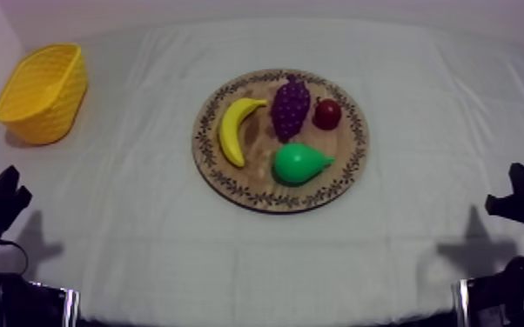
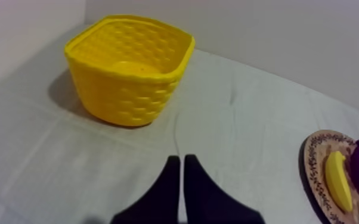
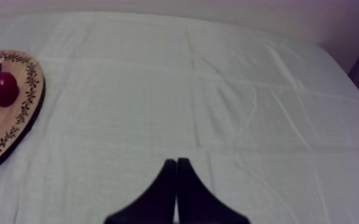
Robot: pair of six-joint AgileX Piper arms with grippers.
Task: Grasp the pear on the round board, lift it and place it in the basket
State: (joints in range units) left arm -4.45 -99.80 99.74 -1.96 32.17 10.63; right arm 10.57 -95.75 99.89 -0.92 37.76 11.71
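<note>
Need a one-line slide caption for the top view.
Pear, banana, grapes and small red fruit on the board; empty basket off to its left.

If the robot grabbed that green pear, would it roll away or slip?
Probably it could roll: the pear lies on its side on the flat wooden board, round-bodied. Its smooth, shiny skin looks slippery. Being a toy, likely light and stiff.

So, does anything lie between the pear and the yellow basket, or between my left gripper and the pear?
The banana lies on the wooden board between the pear and the yellow basket; beyond it, bare cloth. From the left gripper, only cloth and the board's rim, close past the banana's end.
</note>
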